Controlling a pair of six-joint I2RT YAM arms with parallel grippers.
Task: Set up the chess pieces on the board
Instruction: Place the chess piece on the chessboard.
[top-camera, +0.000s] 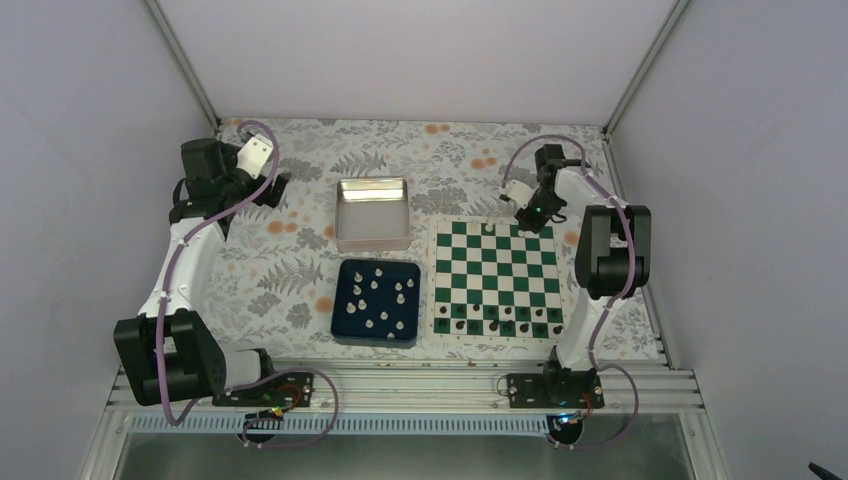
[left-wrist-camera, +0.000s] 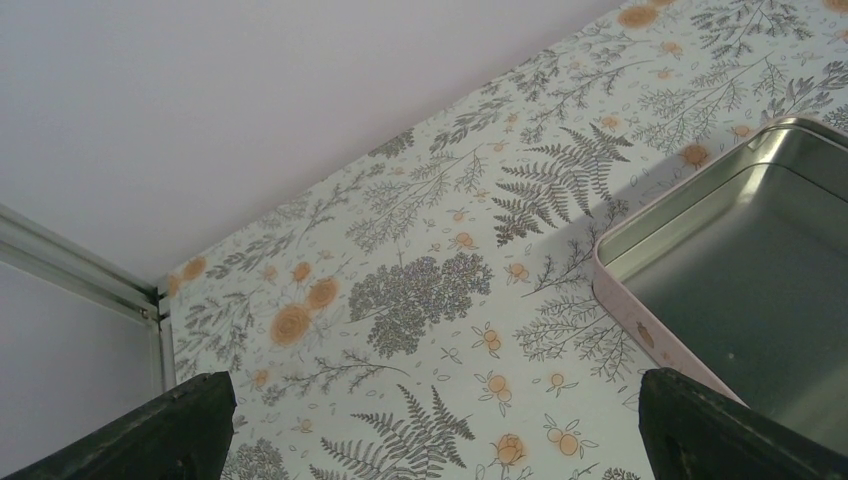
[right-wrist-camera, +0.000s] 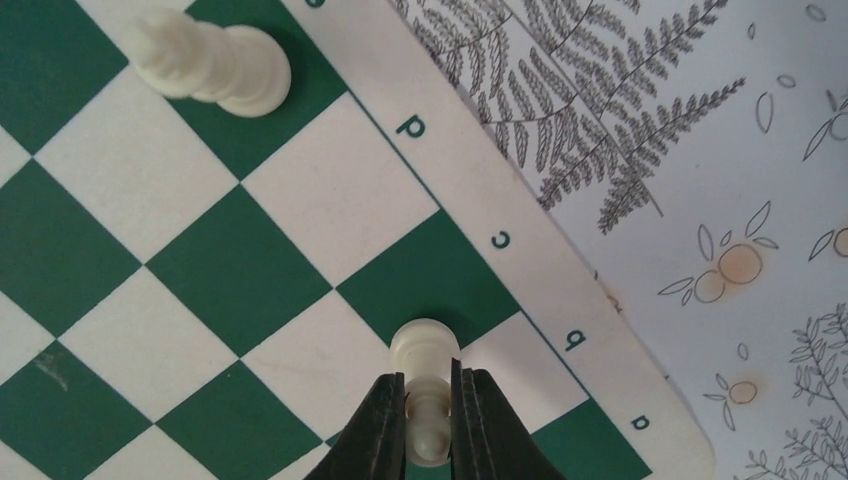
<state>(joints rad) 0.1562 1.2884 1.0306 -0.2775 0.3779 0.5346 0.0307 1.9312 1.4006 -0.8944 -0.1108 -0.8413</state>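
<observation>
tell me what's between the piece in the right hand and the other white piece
Only bare squares of the board, in the right wrist view, separate the held piece from the other white piece.

Probably a lab robot cell; plain white enclosure walls (top-camera: 420, 50), aluminium frame rails (top-camera: 400, 385), floral-covered table (top-camera: 290, 270)

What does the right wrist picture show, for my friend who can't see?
The right hand pinches a small white chess piece at the lettered edge of the green and white board. Another white piece stands on a green square, and a leafy tablecloth shows beside the board.
</observation>
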